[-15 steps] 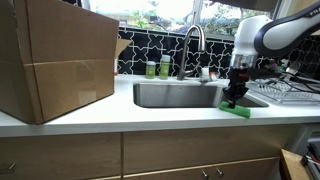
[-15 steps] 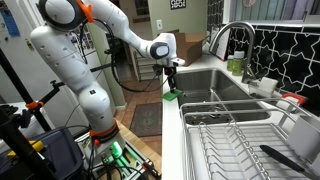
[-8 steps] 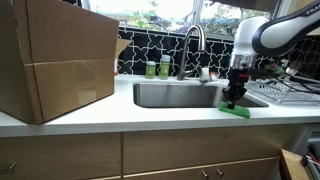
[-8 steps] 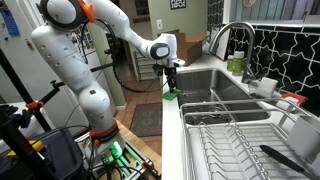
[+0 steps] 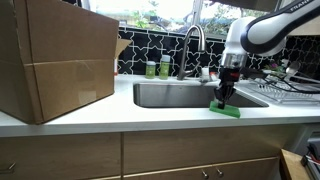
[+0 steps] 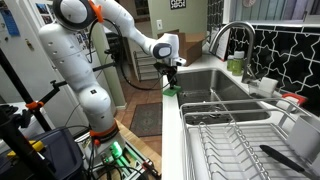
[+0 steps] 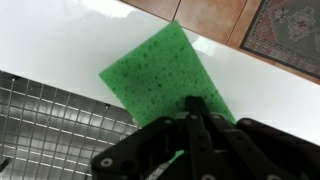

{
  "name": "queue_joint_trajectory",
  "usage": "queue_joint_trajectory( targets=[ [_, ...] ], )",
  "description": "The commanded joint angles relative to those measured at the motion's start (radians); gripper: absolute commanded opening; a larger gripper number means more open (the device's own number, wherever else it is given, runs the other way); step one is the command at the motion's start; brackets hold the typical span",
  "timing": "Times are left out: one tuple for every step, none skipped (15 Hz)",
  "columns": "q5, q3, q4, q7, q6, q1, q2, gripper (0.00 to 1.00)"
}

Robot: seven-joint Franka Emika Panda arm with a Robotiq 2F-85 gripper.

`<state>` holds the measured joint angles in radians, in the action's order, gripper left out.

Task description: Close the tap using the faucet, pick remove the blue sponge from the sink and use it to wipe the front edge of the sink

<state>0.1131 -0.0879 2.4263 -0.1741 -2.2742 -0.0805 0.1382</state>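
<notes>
Sponge [image 5: 229,111], green rather than the blue the task names, lies flat on the white bench [image 5: 110,118] at the front edge of the sink [image 5: 150,104], out of the basin. Compared with a second ago it sits a little farther along that edge toward the sink's middle, and the arm [image 6: 80,60] has shifted with it. This is judged to be a wiping stroke under way, the sponge being dragged rather than lifted. No water is seen running from the faucet [image 5: 192,40] in an exterior view, though the picture is too small to be certain. The removal from the sink appears done, and only the wipe looks outstanding. Much of the front edge toward the cardboard box [image 5: 55,60] is still to be covered. The arm reaches out from its base beside the bench, elbow raised, forearm sloping down, wrist turned straight down over the edge. The hand [image 5: 224,97] stands upright above the sponge. In the wrist view the hand [image 7: 195,108] is clenched on the sponge [image 7: 160,70], its fingers [image 7: 205,135] drawn together near the sponge's nearer corner.
</notes>
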Motion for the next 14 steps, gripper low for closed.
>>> queue_joint_trajectory(
  targets=[
    [0.068, 0.017, -0.094, 0.06, -0.003, 0.027, -0.107, 0.04],
    [0.076, 0.023, -0.116, 0.068, 0.003, 0.032, -0.124, 0.04],
    [0.084, 0.03, -0.141, 0.075, 0.013, 0.038, -0.143, 0.04],
    [0.088, 0.036, -0.162, 0.08, 0.017, 0.041, -0.16, 0.04],
    [0.092, 0.042, -0.184, 0.087, 0.023, 0.045, -0.178, 0.04],
    [0.093, 0.048, -0.205, 0.089, 0.027, 0.048, -0.195, 0.04],
    [0.096, 0.053, -0.225, 0.097, 0.033, 0.051, -0.211, 0.04],
    [0.1, 0.059, -0.244, 0.104, 0.039, 0.054, -0.226, 0.04],
    [0.102, 0.065, -0.259, 0.113, 0.049, 0.055, -0.237, 0.04],
    [0.096, 0.068, -0.271, 0.11, 0.062, 0.055, -0.247, 0.04],
    [0.087, 0.069, -0.282, 0.103, 0.077, 0.054, -0.255, 0.04],
    [0.07, 0.069, -0.284, 0.086, 0.098, 0.054, -0.258, 0.04],
    [0.061, 0.067, -0.284, 0.074, 0.109, 0.053, -0.257, 0.04],
    [0.053, 0.065, -0.278, 0.063, 0.115, 0.053, -0.252, 0.04]
  ],
)
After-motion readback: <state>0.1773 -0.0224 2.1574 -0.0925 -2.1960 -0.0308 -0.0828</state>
